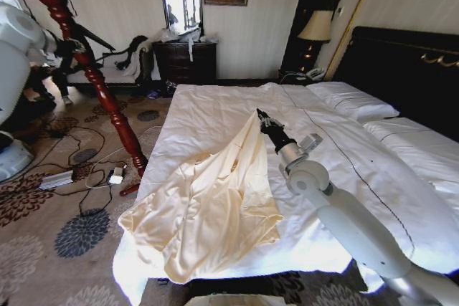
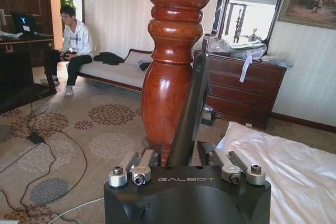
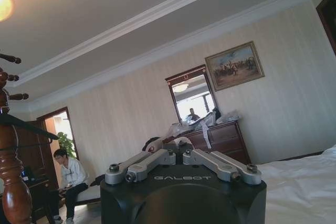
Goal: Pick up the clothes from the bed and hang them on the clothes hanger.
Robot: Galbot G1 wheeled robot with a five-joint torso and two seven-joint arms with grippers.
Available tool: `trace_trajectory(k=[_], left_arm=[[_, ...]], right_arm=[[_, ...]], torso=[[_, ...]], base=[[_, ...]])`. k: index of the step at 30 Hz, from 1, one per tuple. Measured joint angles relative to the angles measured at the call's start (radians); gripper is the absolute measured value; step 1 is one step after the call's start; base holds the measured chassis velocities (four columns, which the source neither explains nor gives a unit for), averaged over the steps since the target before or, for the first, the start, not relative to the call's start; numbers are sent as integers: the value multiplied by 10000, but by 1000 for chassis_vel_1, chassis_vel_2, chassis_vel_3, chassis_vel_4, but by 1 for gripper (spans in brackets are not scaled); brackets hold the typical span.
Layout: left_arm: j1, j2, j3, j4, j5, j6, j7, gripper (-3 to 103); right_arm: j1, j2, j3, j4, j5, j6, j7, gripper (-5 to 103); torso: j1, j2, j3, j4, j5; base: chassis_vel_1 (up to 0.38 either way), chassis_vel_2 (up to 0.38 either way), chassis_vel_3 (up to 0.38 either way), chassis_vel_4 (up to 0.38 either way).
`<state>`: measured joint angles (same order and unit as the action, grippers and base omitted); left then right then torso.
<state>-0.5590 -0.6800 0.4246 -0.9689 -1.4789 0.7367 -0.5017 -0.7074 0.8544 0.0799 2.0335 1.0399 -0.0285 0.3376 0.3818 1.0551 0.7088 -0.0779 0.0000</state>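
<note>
While my right gripper (image 1: 260, 115) pinches the clothes' (image 1: 208, 206) top edge, its length trails back toward me.

Right arm (image 1: 358, 223): glossy white round-section shells, ball-shaped joint housing, short silver-grey collar, small grey box fitted on one side.

Right end effector (image 1: 261, 116): slim and black in the head view. Its wrist view shows a matte black block lettered "GALBOT" in pale grey, carrying silver-grey linkage bars with dark pivot screws.

Left arm (image 1: 18, 41): bulky white rounded casing, dark fittings.

Left end effector (image 2: 185, 156): identical black "GALBOT" block, silver linkages, round screw heads, black fingers.
</note>
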Motion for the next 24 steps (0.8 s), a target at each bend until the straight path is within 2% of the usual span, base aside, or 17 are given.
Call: trace_trajectory(k=[2,3,6,9,10,11,14,15,19,24], left_arm=[[53,14,-42,-69,-4,-1,6,30],[53,14,-42,-69,-4,-1,6,30],[140,34,-88,-207,128,-1,180,19],[153,68,-103,-247,269,-88,333,18],[152,91,-149,-318,391,-268,531,18],[133,100,-165,-380,431,-374,649,18],[13,110,-169,-557,445,-548,755,18],[-70,111,-171,-683,406,-602,782,18],[-244,121,-162,-1312,-66,-618,753,18],[-254,211,-187,-2370,-746,-649,468,18]], right_arm=[[-48,-29,83,21,-2,3,-3,1],[-48,-29,83,21,-2,3,-3,1],[-102,-86,155,49,-2,10,-4,1],[-110,-102,164,56,-3,16,-5,1],[-109,-102,164,57,-2,18,-6,1],[-102,-100,155,56,-3,19,-6,1],[-74,-84,125,47,-14,19,-7,1],[-63,-73,109,40,-22,19,-7,1],[-50,-31,81,32,-48,20,-8,1],[-112,-15,104,23,-82,24,-7,1]], torso=[[0,0,0,0,-1],[0,0,0,0,-1],[0,0,0,-12,2],[1,0,0,-11,2],[2,0,0,3,0],[1,0,0,7,-5],[1,0,0,8,-12],[1,0,0,8,-4],[2,0,1,-6,-4],[0,1,-1,2,5]], base=[[0,0,0,0],[0,0,0,0],[0,0,0,0],[0,0,0,0],[0,0,0,0],[0,0,0,0],[0,0,0,0],[0,0,0,0],[0,0,0,0],[0,0,0,0]])
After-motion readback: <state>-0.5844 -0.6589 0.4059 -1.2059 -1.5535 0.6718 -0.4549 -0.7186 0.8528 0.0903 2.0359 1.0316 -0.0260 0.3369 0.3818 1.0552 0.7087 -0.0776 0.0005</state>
